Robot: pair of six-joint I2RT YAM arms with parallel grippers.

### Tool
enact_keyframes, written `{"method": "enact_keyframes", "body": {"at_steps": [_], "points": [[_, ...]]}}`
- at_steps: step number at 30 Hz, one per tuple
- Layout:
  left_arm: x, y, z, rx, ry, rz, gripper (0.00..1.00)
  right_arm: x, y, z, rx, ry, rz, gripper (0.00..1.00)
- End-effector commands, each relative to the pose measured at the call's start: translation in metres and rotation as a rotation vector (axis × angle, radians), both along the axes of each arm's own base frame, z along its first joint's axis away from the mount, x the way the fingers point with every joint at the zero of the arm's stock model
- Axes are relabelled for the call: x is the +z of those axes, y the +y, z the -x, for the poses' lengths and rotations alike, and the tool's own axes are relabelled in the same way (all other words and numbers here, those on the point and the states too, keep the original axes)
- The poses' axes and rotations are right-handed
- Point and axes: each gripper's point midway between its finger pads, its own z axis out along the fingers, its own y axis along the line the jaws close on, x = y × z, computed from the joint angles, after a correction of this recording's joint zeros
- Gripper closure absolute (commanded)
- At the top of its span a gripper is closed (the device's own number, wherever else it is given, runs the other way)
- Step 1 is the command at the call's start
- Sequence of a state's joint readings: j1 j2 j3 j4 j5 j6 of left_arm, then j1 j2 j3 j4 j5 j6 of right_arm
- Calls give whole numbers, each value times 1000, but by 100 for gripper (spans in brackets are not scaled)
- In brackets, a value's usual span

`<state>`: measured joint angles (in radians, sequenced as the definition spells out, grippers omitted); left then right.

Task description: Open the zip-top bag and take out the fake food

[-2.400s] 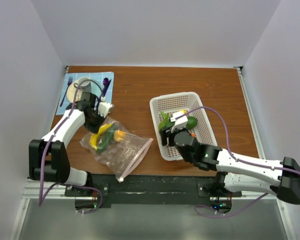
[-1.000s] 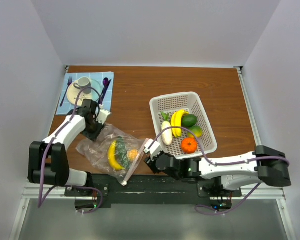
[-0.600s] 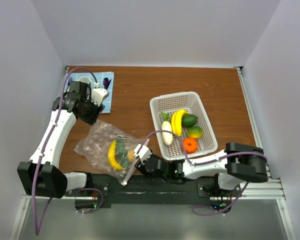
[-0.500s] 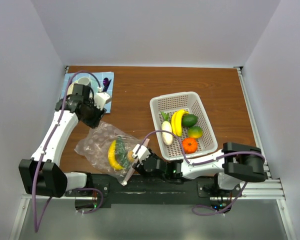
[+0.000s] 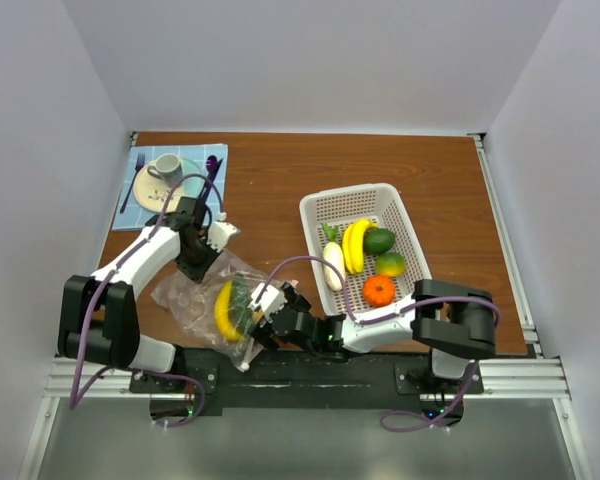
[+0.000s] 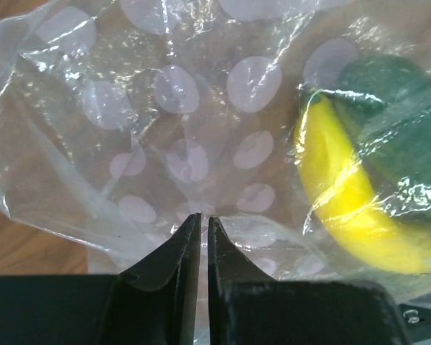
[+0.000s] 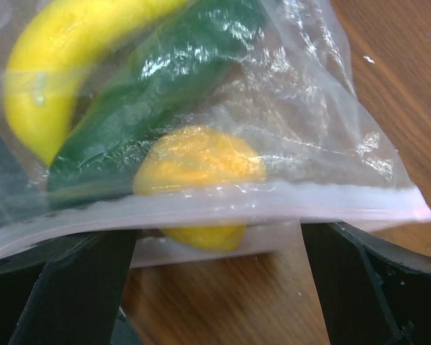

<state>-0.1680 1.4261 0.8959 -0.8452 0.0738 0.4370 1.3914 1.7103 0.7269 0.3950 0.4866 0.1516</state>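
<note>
No legible text, label, brand, number or sign on anything in view.

– What is under the left gripper (image 5: 201, 265)?
– A brown wooden table (image 5: 380, 165).
– And around it?
– Plain white walls (image 5: 310, 60) ahead and on both sides, a grey metal rail (image 5: 310, 368) behind. The light is soft and even.

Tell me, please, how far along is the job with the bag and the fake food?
Done: several pieces lie in the basket. In hand: the left gripper is closed on nothing, just above the bag; the right gripper stands open around the zip strip. Left: a banana, a green piece and a yellow-orange piece are inside the bag, whose mouth is open.
</note>
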Motion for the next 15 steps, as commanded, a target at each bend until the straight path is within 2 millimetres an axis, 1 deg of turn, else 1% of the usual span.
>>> {"method": "enact_keyframes", "body": {"at_steps": [1,4,6,9,12,13,15], "points": [[-8,-24,-3,-52,-24,17,88,24,29,-11,6,-45,-91,1],[-16,-37,4,-95,1,11,91,18,38,-10,27,-38,-79,1],[-21,-37,8,-98,17,-13,97,21,46,-10,39,-36,-88,2],[-23,-38,10,-109,31,-14,99,20,51,-10,45,-28,-91,5],[-23,-34,8,-102,21,-42,100,15,45,-10,38,-7,-89,16],[-25,-32,8,-102,17,-51,100,10,41,-8,41,5,-79,25],[-28,-29,6,-105,5,-64,100,15,35,-8,30,15,-95,37]]}}
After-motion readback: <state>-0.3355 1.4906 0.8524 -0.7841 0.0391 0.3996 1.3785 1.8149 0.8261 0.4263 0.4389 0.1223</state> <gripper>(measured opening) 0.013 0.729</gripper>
